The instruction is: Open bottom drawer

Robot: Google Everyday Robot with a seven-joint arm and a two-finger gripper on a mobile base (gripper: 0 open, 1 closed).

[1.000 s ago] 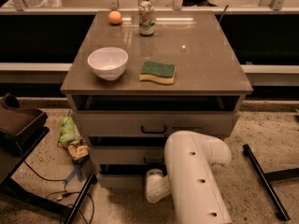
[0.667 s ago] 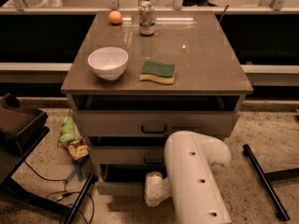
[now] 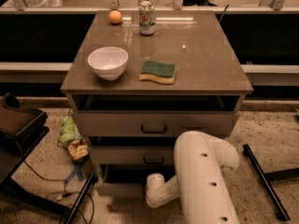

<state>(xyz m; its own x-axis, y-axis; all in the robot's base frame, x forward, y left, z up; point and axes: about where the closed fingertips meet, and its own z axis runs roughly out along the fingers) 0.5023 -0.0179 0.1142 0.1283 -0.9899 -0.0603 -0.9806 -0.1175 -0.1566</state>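
So the bottom drawer (image 3: 119,189), the slim grey-beige front panel lowest on the cabinet, sits right down by the speckled floor (image 3: 268,129). There's a dark gap above it, between its top edge and the middle drawer (image 3: 126,156), so it looks pulled out a bit. I can only see the left part of the panel, because my fat white arm (image 3: 202,181) covers the rest, including wherever its handle is.

My gripper (image 3: 154,196) is down low, right up against the front of that bottom panel near the middle, tucked beside the arm shell. Whether it's spread or clamped on anything, I honestly can't tell from here.

The middle drawer has a small black bar handle (image 3: 153,160) showing just left of my arm. Above it, the taller top drawer (image 3: 117,123) has the same kind of handle and a dark slot under the brown-grey cabinet top (image 3: 205,55).

On top there's a white round bowl (image 3: 108,62) at front left, with a green and yellow sponge (image 3: 158,72) just beside it. At the back sit a small orange ball (image 3: 115,17) and a drink can (image 3: 146,17).

On the floor, left of the cabinet, there's a green snack bag (image 3: 69,129) with another crumpled packet (image 3: 78,149) touching it. A black bar (image 3: 262,181) lies off to the right.
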